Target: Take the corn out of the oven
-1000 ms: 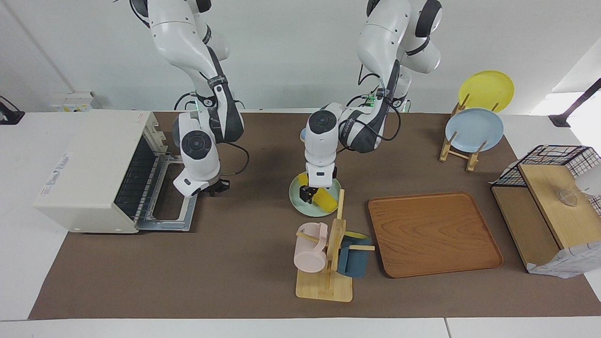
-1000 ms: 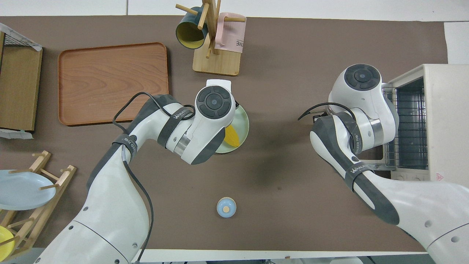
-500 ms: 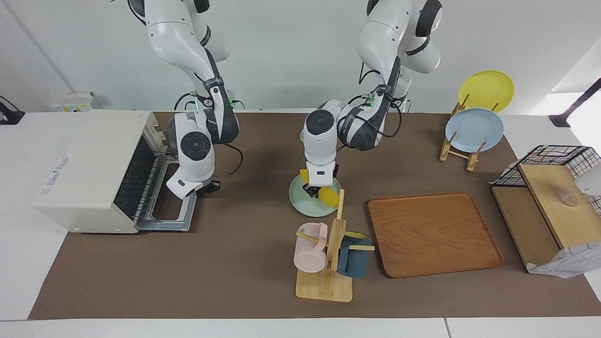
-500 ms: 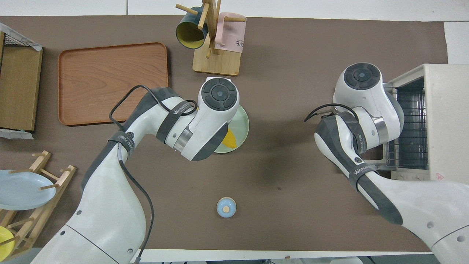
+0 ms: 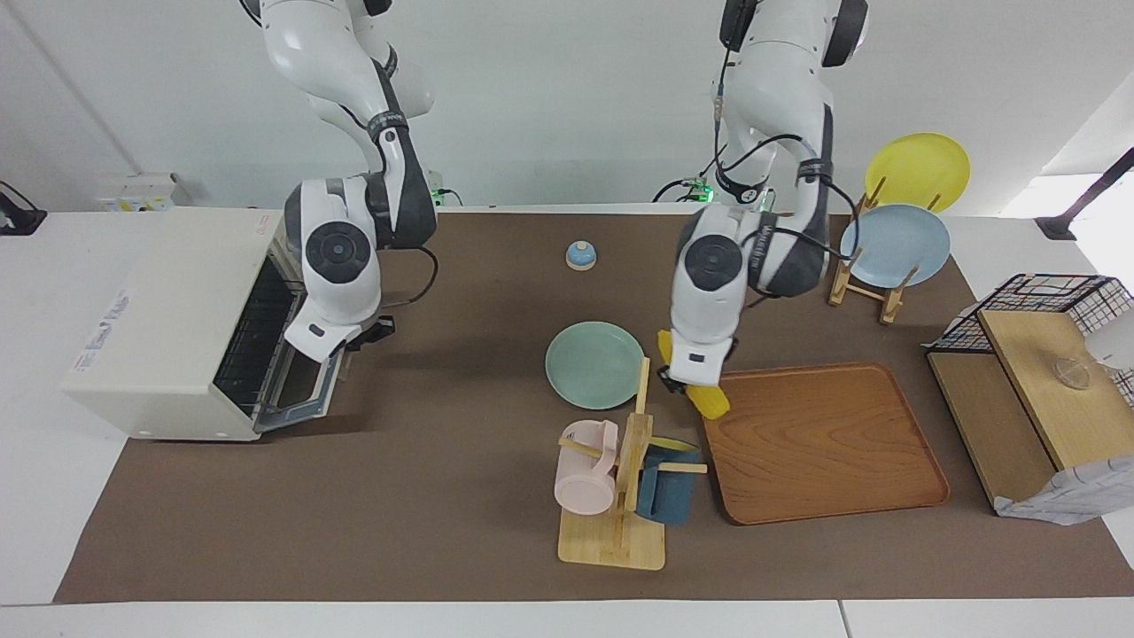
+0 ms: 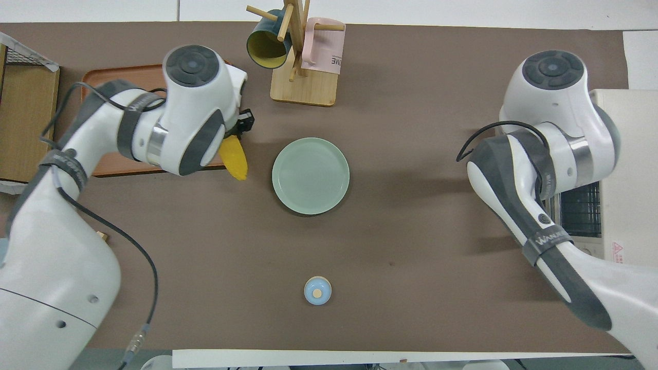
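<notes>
The yellow corn (image 5: 706, 400) (image 6: 234, 157) hangs in the air over the wooden tray's (image 5: 819, 443) edge nearest the green plate (image 5: 594, 363). My left gripper (image 5: 684, 381) is shut on it. The off-white oven (image 5: 168, 319) (image 6: 624, 169) stands at the right arm's end of the table. Its glass door (image 5: 306, 385) is tilted halfway up. My right gripper (image 5: 368, 332) is shut at the door's raised edge and holds it there; the handle is hidden by the hand. The wire rack inside shows nothing on it.
The green plate (image 6: 310, 175) lies bare mid-table. A mug rack (image 5: 620, 496) with a pink and a blue mug stands beside the tray. A small blue knob-topped lid (image 5: 580, 255) sits near the robots. A plate rack (image 5: 890, 248) and a wire basket (image 5: 1036, 301) stand at the left arm's end.
My left gripper closed on the corn, lifted it off the green plate and carried it to the tray's edge. My right gripper swung the oven door from flat to half raised.
</notes>
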`<move>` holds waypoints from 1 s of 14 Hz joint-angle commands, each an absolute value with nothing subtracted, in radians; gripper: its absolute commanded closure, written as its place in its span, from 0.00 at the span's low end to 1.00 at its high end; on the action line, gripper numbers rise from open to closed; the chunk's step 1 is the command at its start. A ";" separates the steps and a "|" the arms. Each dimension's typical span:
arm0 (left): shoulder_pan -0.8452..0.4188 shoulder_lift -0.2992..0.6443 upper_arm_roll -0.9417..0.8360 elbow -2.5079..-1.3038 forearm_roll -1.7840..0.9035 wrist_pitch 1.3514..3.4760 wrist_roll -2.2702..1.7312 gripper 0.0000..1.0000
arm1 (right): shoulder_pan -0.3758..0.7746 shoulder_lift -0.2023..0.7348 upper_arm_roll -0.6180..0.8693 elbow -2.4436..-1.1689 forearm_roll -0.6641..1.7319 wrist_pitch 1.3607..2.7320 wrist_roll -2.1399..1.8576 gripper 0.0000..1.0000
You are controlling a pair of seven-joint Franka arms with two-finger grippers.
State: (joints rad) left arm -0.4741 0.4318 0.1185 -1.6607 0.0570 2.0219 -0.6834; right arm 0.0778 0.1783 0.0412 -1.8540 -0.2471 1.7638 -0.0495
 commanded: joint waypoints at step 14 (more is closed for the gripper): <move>-0.281 0.255 0.107 -1.675 0.055 1.934 -0.221 0.00 | -0.091 -0.018 0.021 -1.720 -0.043 1.633 -0.196 0.00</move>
